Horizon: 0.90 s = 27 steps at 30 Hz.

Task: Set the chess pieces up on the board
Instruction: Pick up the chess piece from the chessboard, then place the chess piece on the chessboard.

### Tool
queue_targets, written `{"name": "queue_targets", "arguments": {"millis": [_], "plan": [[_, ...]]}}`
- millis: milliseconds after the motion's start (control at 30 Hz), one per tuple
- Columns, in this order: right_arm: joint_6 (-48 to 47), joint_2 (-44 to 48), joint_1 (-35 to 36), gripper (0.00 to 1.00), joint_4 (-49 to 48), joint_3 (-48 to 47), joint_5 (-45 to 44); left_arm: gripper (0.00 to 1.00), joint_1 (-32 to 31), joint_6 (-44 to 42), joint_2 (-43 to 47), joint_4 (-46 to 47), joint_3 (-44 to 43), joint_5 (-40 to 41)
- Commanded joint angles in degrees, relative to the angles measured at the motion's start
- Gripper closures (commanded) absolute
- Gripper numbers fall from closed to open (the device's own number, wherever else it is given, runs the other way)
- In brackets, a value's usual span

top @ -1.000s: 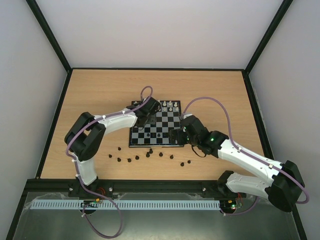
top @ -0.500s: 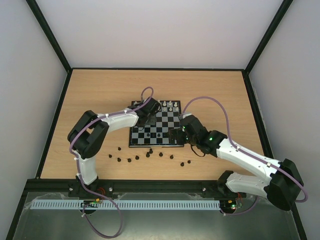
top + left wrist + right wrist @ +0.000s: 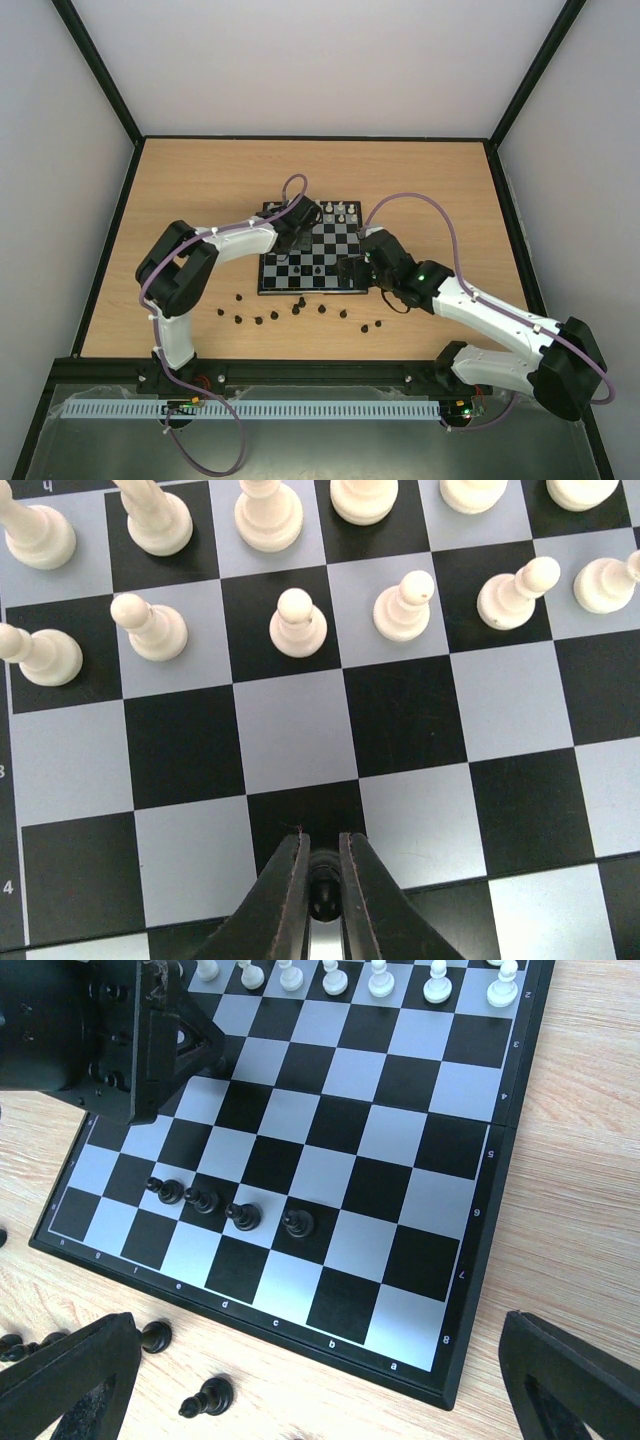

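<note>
The left hand [image 3: 322, 845] is pinched shut on a black pawn [image 3: 323, 895] over the board [image 3: 400, 1200], with the white pieces [image 3: 298, 625] ranked at its 12 o'clock. The right hand [image 3: 318, 1345] gapes fully, holding nothing, above the board's 5 o'clock corner in the top view. Four black pawns [image 3: 243, 1216] stand in a row on the board. Loose black pieces [image 3: 270, 318] lie on the desk [image 3: 200, 180] off the board's 6 o'clock edge.

In the pinch of the left hand [image 3: 323, 845] only a sliver of a dark piece [image 3: 323, 895] peeks out, its kind impossible to tell, and the white back row [image 3: 268, 510] is chopped by the top edge. From the right wrist, the left arm's black body [image 3: 80, 1030] blots out the far-left corner of the board [image 3: 400, 1160]. From above, the loose black pieces [image 3: 275, 316] on the table [image 3: 200, 180] are too small to name.
</note>
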State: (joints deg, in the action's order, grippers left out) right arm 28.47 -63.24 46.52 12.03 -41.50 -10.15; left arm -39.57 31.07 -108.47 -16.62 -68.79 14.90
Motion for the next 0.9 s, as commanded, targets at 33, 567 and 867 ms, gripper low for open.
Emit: {"name": "queue_targets", "arguments": {"millis": [33,567,867], "plan": [[-0.6,-0.7,-0.1,0.01,-0.4,1.0,-0.3,0.97,0.1,0.2,4.7,-2.3,1.2,-1.0],[-0.2,-0.3,-0.2,0.01,-0.8,1.8,-0.9,0.93,-2.6,3.0,19.1,-4.7,13.9,-1.8],[-0.2,-1.3,-0.2,0.01,-1.0,1.8,-1.1,0.91,-3.6,4.0,19.8,-3.1,17.8,-2.8]]}}
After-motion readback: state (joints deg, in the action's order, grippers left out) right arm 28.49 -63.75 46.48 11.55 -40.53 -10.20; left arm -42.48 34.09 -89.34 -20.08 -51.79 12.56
